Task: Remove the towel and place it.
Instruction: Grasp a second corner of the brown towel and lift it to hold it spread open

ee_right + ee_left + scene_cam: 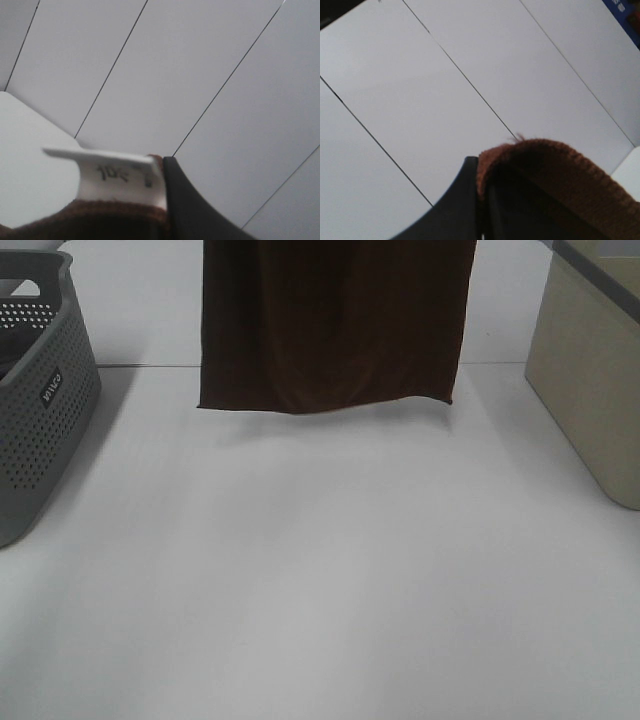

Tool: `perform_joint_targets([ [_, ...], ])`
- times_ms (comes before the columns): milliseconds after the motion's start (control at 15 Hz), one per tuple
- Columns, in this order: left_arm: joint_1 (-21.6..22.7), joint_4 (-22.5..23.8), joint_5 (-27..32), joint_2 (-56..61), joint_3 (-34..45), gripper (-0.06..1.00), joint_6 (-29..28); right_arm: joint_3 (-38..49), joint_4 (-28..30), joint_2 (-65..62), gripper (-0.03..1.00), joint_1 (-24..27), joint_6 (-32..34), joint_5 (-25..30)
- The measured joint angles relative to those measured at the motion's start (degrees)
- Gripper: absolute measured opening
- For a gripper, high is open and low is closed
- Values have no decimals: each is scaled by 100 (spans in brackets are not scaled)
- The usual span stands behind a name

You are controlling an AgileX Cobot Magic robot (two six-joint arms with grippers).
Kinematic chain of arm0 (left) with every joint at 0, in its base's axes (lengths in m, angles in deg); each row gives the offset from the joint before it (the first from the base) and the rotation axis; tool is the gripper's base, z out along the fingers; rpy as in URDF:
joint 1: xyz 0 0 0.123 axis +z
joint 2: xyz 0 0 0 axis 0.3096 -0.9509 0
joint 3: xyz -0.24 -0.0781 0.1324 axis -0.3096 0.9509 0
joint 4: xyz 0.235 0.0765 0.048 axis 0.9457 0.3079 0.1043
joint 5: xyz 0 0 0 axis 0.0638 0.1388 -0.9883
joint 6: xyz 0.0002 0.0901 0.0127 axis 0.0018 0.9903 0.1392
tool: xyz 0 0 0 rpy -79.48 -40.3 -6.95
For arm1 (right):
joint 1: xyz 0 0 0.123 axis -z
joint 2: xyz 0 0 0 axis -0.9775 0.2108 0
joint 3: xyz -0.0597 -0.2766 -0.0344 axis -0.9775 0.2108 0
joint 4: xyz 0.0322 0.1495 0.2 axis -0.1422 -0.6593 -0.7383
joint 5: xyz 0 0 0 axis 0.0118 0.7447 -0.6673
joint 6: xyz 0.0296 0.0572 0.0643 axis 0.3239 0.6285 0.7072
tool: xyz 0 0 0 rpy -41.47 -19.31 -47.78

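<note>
White table [320,600] fills the foreground of the high view. Over its far part the large dark reddish-brown rectangular soft towel [330,320] is held hanging straight down, lower hem level; its top is cut off, so its long axis cannot be told. The left pincer [482,192] is closed on a hemmed edge. The right pincer [165,200] is closed on the hem beside the small white printed tag [120,175]. Only one black finger of each is seen. A grey perforated plastic basket [45,410] stands left and a beige box [590,380] right, both apart from the towel.
</note>
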Motion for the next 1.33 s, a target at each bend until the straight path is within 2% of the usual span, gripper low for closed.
perform_joint_targets([
  [133, 206, -86, -676, -195, 0, 0, -115, 0, 120, 166, 1, 143, 258, -544],
  [333, 584, -321, -1450, -424, 0, 0, -596, 0, 160, 407, 1, 327, 584, -1243],
  [467, 773, -372, -2063, -647, 0, 0, -877, 0, 138, 596, 1, 327, 596, -1696],
  [600, 877, -390, -2464, -825, 0, 0, -991, 0, 57, 773, 1, 384, 596, -1925],
  [667, 1031, -458, -3100, -1112, 0, 0, -1037, 0, -69, 1031, 1, 579, 607, -2257],
  [800, 1163, -819, -3495, -1473, -143, 0, -1049, 0, -241, 1243, 1, 739, 647, -2647],
  [933, 1226, -1129, -3598, -2051, -882, 0, -1054, -115, -407, 1495, 1, 808, 670, -3117],
  [1067, 1226, -1157, -3340, -2699, -2086, 0, -1060, -533, -453, 1816, 1, 854, 682, -3197],
  [1200, 1226, -1180, -3037, -3123, -2825, 0, -1071, -659, -539, 1919, 1, 934, 682, -3392],
  [1333, 1226, -1197, -2893, -3421, -3191, 0, -1163, -699, -579, 1965, 1, 1014, 682, -3541],
])
